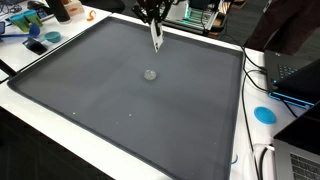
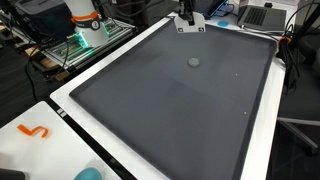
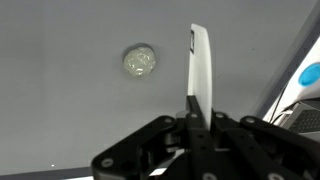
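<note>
My gripper (image 3: 200, 116) is shut on a flat white scraper (image 3: 201, 62) that juts out beyond the fingertips. In an exterior view the gripper (image 1: 153, 17) hangs over the far edge of a large dark grey mat (image 1: 110, 100), with the white scraper (image 1: 156, 38) pointing down, its tip well above the mat. A small pale round blob (image 1: 150, 73) lies on the mat a little in front of the scraper's tip, apart from it. From the wrist, the blob (image 3: 140, 61) lies left of the scraper. In an exterior view the gripper (image 2: 187, 18) is at the top, with the blob (image 2: 194, 62) below it.
The mat lies on a white table (image 1: 40, 118). A blue disc (image 1: 264, 114), a laptop (image 1: 296, 76) and cables sit along one side. An orange hook (image 2: 33, 131) lies on a separate white table alongside. Tools clutter a corner (image 1: 30, 25). Equipment stands beyond the table (image 2: 85, 25).
</note>
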{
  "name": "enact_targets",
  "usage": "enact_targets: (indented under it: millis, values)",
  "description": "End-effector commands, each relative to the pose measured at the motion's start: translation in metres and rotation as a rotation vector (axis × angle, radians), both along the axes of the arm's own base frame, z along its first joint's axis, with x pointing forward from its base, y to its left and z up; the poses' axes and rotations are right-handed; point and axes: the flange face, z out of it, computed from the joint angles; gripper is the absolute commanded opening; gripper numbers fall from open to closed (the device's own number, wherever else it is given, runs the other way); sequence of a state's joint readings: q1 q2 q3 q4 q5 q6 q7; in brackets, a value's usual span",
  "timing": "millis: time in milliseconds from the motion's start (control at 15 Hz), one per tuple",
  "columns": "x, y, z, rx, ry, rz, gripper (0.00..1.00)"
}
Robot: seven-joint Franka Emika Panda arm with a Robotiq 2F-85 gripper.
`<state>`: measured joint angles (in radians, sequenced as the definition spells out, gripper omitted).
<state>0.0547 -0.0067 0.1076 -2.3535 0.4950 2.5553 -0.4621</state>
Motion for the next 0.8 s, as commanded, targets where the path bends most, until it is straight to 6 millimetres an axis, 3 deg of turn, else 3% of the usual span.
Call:
enact_targets:
  millis: [0, 733]
  values:
    - [0.005, 0.011, 0.014, -0.066, 0.033, -0.005, 0.01]
    - [0.037, 0.054, 0.064, -0.238, 0.087, 0.077, 0.01]
